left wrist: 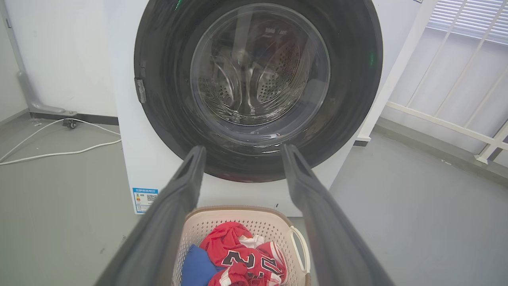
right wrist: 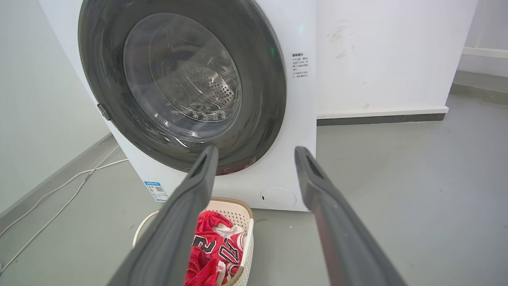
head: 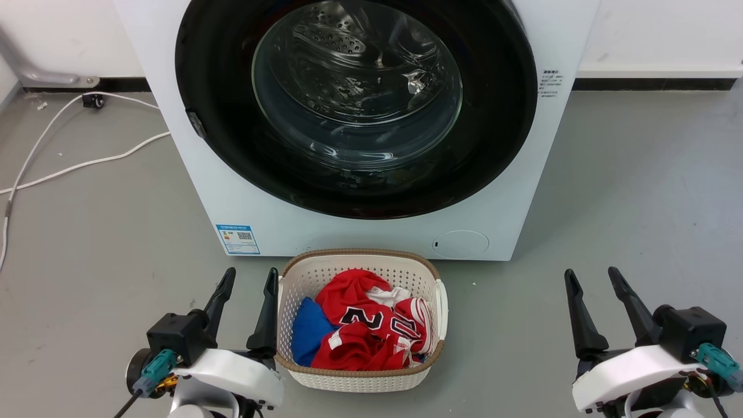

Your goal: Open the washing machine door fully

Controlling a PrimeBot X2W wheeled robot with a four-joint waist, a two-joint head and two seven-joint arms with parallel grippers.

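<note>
The white washing machine [head: 191,191] [left wrist: 151,159] [right wrist: 301,119] stands straight ahead on the grey floor. Its round glossy black door [head: 493,145] [left wrist: 349,99] [right wrist: 262,91] lies flat against the front, with a small latch tab on its left rim. Through the clear glass window the steel drum is visible. My left gripper [head: 251,280] [left wrist: 243,153] is open at the lower left, just left of the basket. My right gripper [head: 593,277] [right wrist: 256,153] is open at the lower right. Both are well short of the door and hold nothing.
A white laundry basket [head: 426,273] [left wrist: 198,226] [right wrist: 242,210] with red and blue clothes sits on the floor directly before the machine. White cables [head: 69,168] trail across the floor at the left. A white railing [left wrist: 448,123] stands to the machine's right.
</note>
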